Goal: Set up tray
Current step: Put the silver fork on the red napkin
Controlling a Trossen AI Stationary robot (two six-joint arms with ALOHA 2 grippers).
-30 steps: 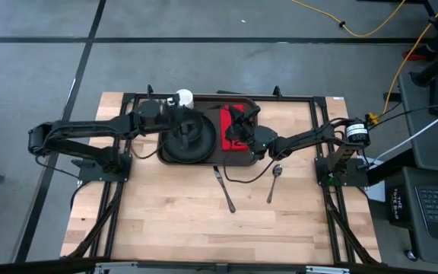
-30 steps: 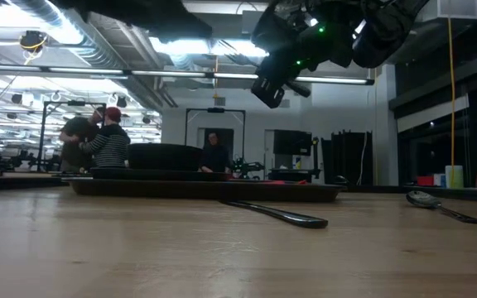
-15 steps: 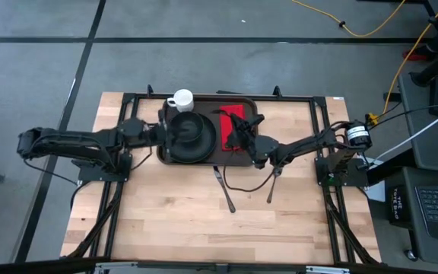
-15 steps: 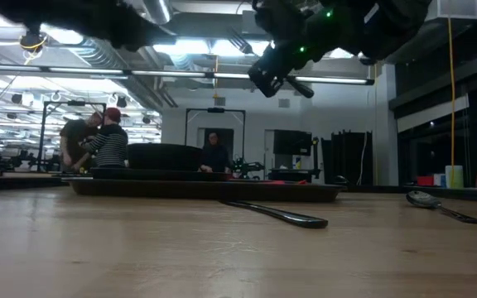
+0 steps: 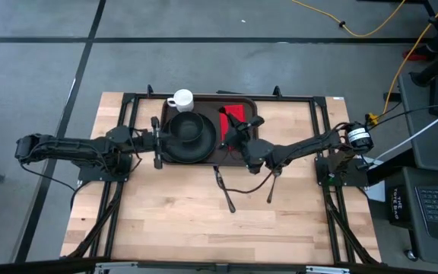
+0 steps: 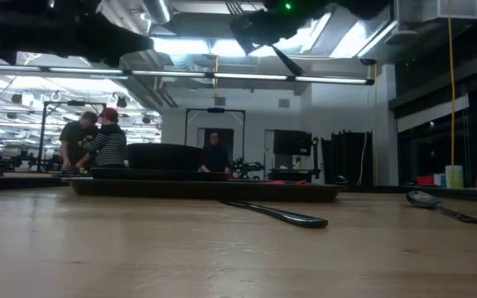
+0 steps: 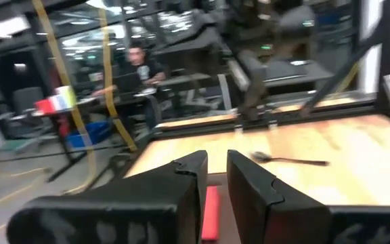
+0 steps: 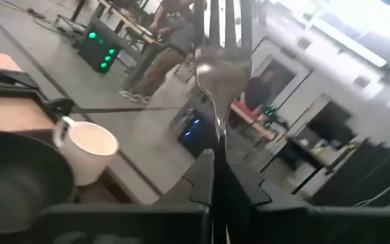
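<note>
The dark brown tray [image 5: 213, 156] lies at the table's far middle. On it sit a round black plate [image 5: 189, 134] and a red napkin [image 5: 238, 113]. A white cup [image 5: 181, 99] stands on its far left corner. My right gripper [image 5: 238, 138] hangs above the tray's right half, shut on a fork [image 8: 222, 47] that shows high up in the low view as a thin dark bar [image 6: 286, 60]. My left gripper [image 5: 157, 141] hovers by the tray's left rim; its fingers [image 7: 217, 183] point level, with a narrow gap and nothing in it. My right gripper pinches the fork's handle [image 8: 217, 159] between its two fingers. The fork runs on past the fingertips along the fingers, tines [image 8: 223, 24] at the free end. It is lifted clear of the tray and table.
A knife [image 5: 225, 190] and a spoon [image 5: 274, 181] lie on the bare wood nearer the front edge, below the tray. Black frame rails run along the table's far and side edges. People stand in the room behind, far from the table.
My left gripper has drawn back from over the plate toward the table's left edge and sunk to the tray's left rim. My right gripper has risen and rolled with the fork, shifting a little toward the near edge.
</note>
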